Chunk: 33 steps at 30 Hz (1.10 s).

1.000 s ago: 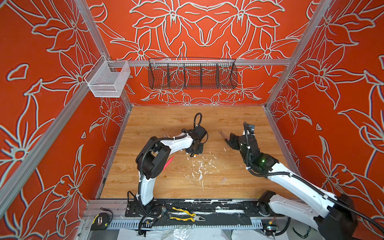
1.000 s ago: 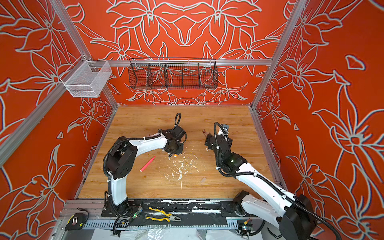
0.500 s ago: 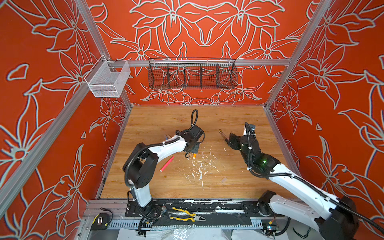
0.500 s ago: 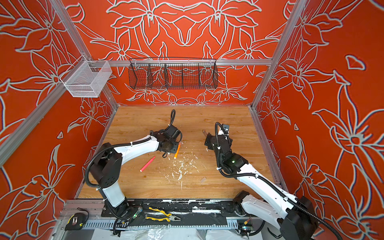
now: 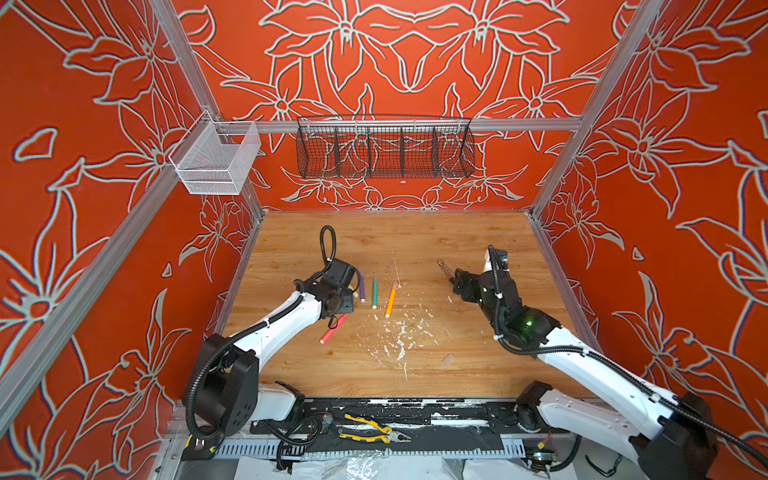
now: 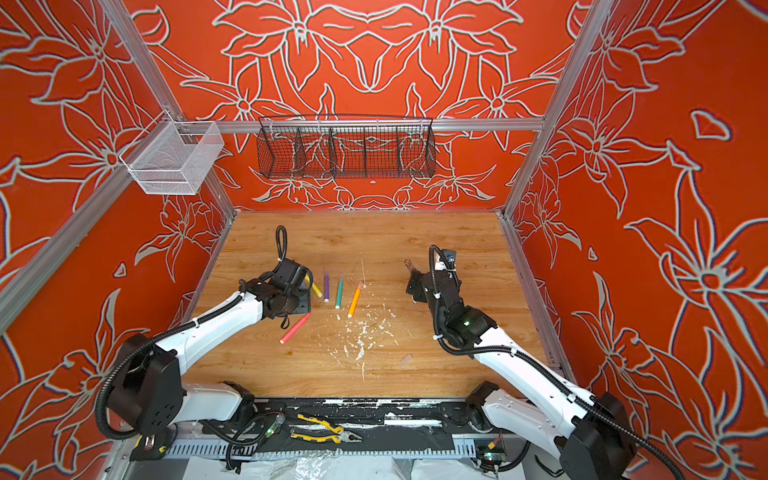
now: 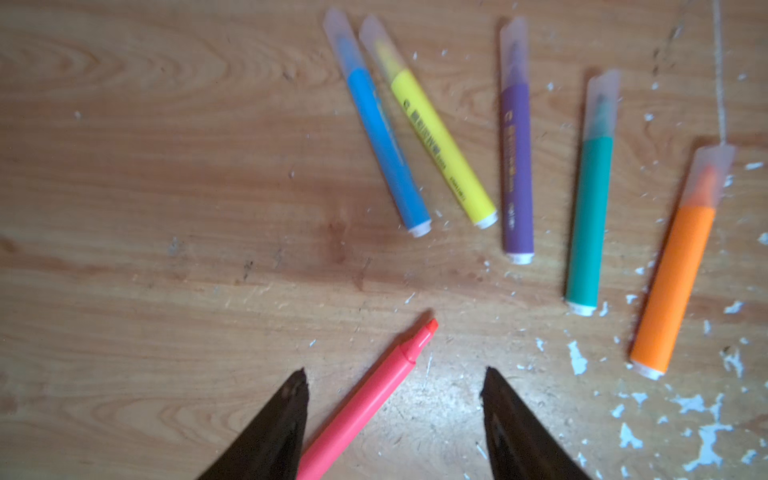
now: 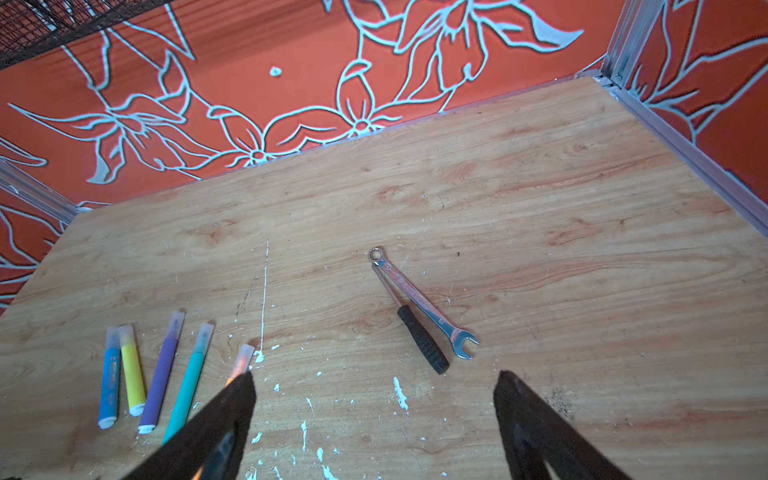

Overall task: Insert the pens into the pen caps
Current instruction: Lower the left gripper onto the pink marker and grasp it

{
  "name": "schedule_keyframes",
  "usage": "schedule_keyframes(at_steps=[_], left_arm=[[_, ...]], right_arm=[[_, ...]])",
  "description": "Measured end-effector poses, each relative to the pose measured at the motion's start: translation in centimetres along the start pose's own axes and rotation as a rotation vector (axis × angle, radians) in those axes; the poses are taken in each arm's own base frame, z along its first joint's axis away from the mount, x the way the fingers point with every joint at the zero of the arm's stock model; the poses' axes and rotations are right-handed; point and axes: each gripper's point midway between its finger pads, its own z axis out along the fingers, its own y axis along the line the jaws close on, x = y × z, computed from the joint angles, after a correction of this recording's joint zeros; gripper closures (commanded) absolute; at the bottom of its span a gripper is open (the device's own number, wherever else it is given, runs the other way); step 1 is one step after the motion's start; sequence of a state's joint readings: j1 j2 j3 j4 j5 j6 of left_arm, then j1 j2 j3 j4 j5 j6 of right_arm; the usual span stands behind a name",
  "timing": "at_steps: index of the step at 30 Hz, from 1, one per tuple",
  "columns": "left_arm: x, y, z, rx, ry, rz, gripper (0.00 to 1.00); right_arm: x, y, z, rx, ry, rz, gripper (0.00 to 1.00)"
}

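Note:
Five pens lie in a row, each with a clear pen cap on its tip: blue (image 7: 386, 145), yellow (image 7: 440, 145), purple (image 7: 517, 166), green (image 7: 590, 216) and orange (image 7: 675, 282). The pink-red pen (image 7: 374, 395) lies uncapped on the wood, between the spread fingers of my open left gripper (image 7: 395, 372) and close to one finger. In both top views that pen (image 5: 333, 328) (image 6: 295, 328) pokes out from under the left wrist. A loose pen cap (image 5: 447, 359) (image 6: 406, 359) lies near the front right. My right gripper (image 8: 374, 377) hovers open and empty over bare wood.
A steel wrench and a dark-handled tool (image 8: 424, 307) lie side by side just ahead of the right gripper. White paint flecks (image 5: 399, 336) dot the middle of the table. Yellow-handled pliers (image 5: 374, 430) rest on the front rail. Two wire baskets (image 5: 384, 151) hang on the walls.
My left gripper has opened, leaving the capped orange pen in the row, and has swung left and up, over the pink-red pen. The right arm has not moved.

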<state>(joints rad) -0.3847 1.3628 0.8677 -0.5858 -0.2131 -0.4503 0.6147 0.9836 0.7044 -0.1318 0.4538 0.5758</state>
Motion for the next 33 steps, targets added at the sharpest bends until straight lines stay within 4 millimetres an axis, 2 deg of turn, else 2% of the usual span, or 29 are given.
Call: schedule_keyframes(at_steps=[10, 18, 21, 25, 30, 33], left_arm=[[2.4, 0.1, 1.9, 0.045, 0.136, -0.074, 0.34], [6.3, 1.3, 3.0, 0.011, 0.237, -0.134, 0.35], [6.8, 1.5, 3.2, -0.002, 0.261, -0.146, 0.37], [7.4, 1.2, 3.9, -0.008, 0.307, -0.152, 0.44], [7.5, 0.8, 3.8, 0.015, 0.31, -0.162, 0.5], [8.3, 0.6, 3.3, 0.031, 0.304, -0.161, 0.55]], right_arm=[[-0.3, 0.1, -0.4, -0.011, -0.005, 0.01, 0.08], [-0.3, 0.1, -0.4, -0.01, -0.006, 0.01, 0.09], [-0.3, 0.0, -0.4, -0.009, -0.006, 0.009, 0.09], [-0.2, -0.1, -0.4, 0.0, -0.004, 0.006, 0.09], [-0.5, -0.2, -0.7, -0.004, -0.013, 0.012, 0.09], [-0.7, -0.2, -0.9, -0.008, -0.019, 0.015, 0.09]])
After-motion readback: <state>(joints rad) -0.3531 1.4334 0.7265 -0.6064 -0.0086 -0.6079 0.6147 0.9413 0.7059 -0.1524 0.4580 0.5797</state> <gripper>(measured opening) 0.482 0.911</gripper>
